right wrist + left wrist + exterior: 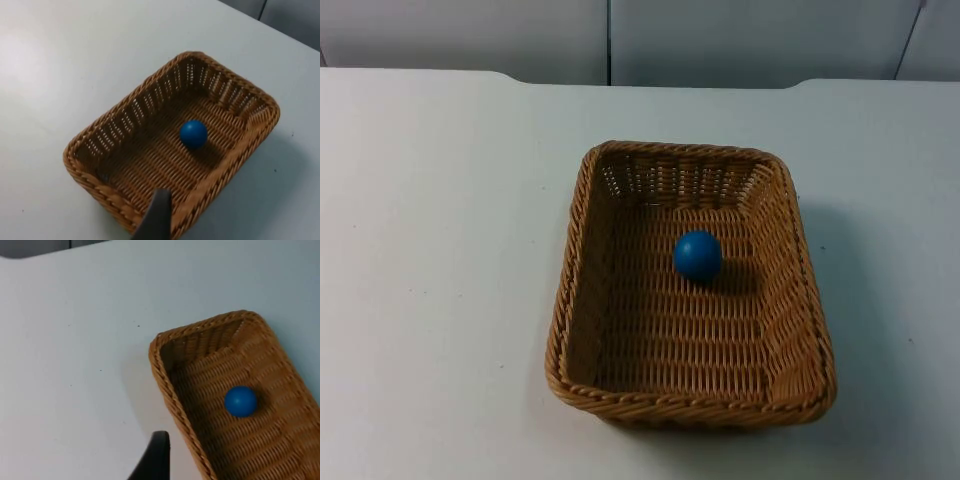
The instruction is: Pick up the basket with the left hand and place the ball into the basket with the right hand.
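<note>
On the tabletop (430, 250) from above, you see the ball (698, 255) already lying in the basket (580, 270). The left hand (156, 460) hovers just beside its rim (open or closed, I cannot tell); the right hand (159, 217), equally unreadable, hangs over a corner. Both steps look done; retreat probably remains.

Lab-like test bench: bare white table top (430, 250), grey partition wall (720, 40).

Black tapered fingertip (155, 457) (matte, smooth); right wrist's fingertip (157, 215) dark grey.
</note>
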Controlling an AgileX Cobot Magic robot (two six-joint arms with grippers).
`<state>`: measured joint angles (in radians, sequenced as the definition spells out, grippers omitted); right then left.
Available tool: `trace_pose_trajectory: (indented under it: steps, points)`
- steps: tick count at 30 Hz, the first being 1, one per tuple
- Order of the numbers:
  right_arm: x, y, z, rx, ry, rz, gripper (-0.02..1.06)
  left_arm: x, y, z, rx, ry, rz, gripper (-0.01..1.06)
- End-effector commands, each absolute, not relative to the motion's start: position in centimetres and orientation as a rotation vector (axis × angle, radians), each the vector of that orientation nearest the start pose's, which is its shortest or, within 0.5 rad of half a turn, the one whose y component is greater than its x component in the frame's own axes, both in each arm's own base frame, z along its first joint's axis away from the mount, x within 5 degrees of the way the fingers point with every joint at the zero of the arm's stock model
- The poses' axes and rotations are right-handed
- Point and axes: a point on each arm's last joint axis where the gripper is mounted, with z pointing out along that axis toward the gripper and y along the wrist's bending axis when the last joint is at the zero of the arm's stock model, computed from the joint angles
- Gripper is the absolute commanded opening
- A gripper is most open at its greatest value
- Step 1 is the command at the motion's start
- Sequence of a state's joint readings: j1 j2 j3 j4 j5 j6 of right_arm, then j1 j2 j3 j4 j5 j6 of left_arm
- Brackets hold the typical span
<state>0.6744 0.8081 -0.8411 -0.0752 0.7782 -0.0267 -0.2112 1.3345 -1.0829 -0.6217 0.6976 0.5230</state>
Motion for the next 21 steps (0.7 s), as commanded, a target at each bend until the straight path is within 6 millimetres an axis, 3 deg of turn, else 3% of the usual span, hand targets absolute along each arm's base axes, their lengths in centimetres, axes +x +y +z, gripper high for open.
trace_pose_trajectory:
  steps: [1,5,6,11,12,17,21]
  points:
    - [11.6,8.6,34.0,-0.795,2.091,0.261,0.81,24.8,-9.0,34.2,0.508,2.279,-0.561,0.83]
    - [10.0,7.3,31.8,-0.764,2.092,0.284,0.81,20.4,-8.2,35.5,0.522,2.206,-0.562,0.83]
    - [10.0,7.3,31.8,-0.764,2.092,0.284,0.81,20.4,-8.2,35.5,0.522,2.206,-0.562,0.83]
    - [7.5,5.4,30.6,-0.710,2.045,0.320,0.81,14.0,-6.8,34.3,0.521,2.138,-0.554,0.83]
    - [7.5,5.4,30.6,-0.710,2.045,0.320,0.81,14.0,-6.8,34.3,0.521,2.138,-0.554,0.83]
    - [5.1,3.3,30.1,-0.703,2.045,0.311,0.81,8.3,-5.5,32.4,0.502,2.037,-0.537,0.83]
    - [3.8,2.2,29.8,-0.699,2.056,0.302,0.81,5.6,-4.5,31.6,0.452,2.009,-0.499,0.83]
